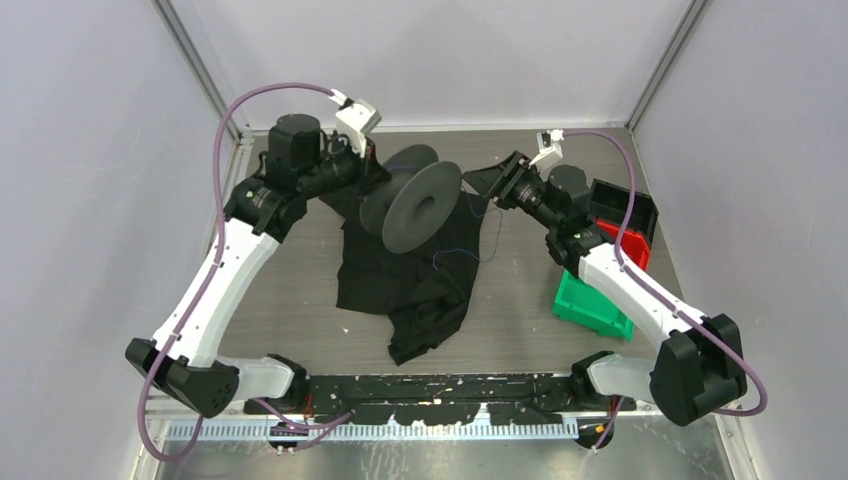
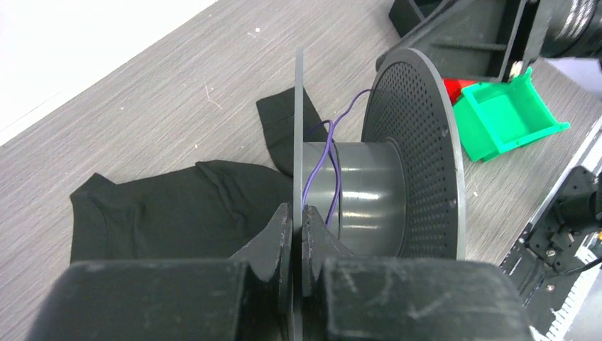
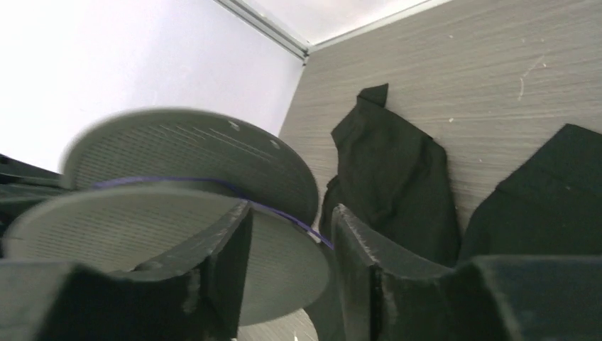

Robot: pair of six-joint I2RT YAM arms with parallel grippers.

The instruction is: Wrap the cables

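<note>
Left gripper [image 2: 298, 229] is clamped shut on the rim of the thin flange of the grey spool [image 2: 369, 188], holding it up off the table [image 1: 300, 290] in the upper centre of the top view. The spool's axis runs roughly left-right in that frame, tilted. The wire [image 2: 338, 177] has only a few loose purple turns on the core. The rest droops to the centre of the frame over the black cloth [image 1: 405, 285], then loops right and back up toward the right gripper [image 3: 291, 273]. That gripper sits just right of the spool with its jaws apart. The wire crosses the gap between them, slanting upper left to lower right in its wrist view, and doesn't look pinched. The right arm is nearer the slack, so winding likely needs it to catch that strand first.
</note>
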